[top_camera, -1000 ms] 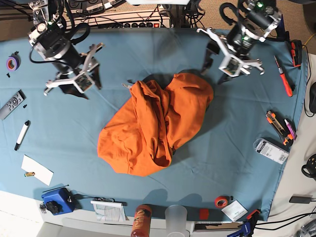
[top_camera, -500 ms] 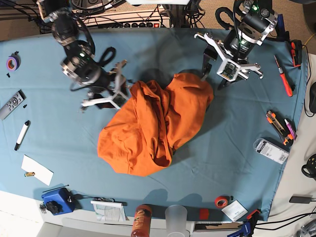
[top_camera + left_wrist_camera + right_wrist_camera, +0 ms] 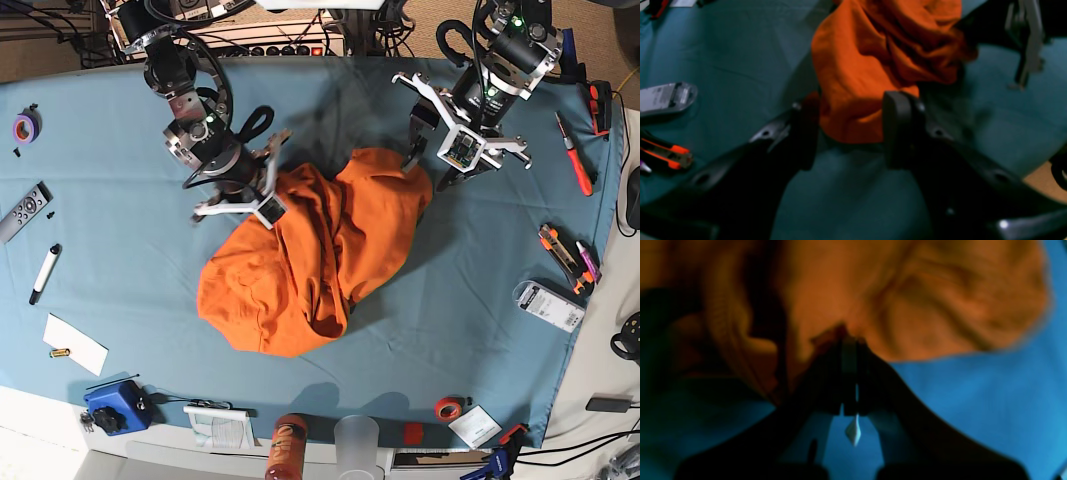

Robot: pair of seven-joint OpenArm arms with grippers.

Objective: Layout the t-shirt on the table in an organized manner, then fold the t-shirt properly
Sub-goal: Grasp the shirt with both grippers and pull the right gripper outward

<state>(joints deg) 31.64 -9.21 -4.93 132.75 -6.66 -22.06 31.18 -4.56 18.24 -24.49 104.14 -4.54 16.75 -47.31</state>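
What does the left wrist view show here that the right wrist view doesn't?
Only the left wrist view shows the left gripper, open, with the t-shirt below and beyond its fingers, plus an orange utility knife nearby. Only the right wrist view shows the right gripper shut on a fold of the shirt. Both show the crumpled orange t-shirt lying on the blue table.

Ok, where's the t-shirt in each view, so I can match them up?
Base: t-shirt crumpled mid-table.
Left wrist: top centre, its edge below and beyond the open left gripper's fingers.
Right wrist: fills the upper frame, right gripper shut on its edge.
Shared landmark: the blue table cloth.
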